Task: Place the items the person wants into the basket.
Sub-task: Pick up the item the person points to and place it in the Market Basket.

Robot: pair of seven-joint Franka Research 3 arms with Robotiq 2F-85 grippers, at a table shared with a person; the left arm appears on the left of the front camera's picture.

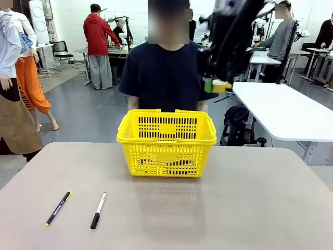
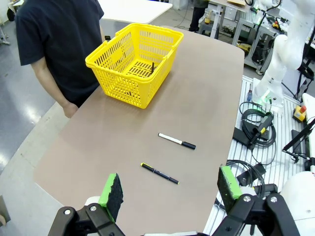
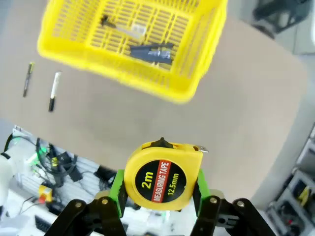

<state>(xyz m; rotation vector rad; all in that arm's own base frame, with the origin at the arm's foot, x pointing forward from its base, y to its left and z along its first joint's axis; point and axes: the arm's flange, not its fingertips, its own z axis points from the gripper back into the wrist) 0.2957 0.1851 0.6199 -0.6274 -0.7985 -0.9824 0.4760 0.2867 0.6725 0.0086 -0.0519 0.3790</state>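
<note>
Tape measure [image 3: 162, 178] is clamped in right gripper [image 3: 158, 192], seemingly high beside basket [image 1: 166, 136]; release is best made centred over it. Left gripper [image 2: 170, 192] is held fully open, empty.

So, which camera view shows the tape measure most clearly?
The right wrist view: the tape measure faces the camera, its label readable, clamped between the right gripper pads. The front view shows a small yellow piece under the dark, blurred arm.
</note>
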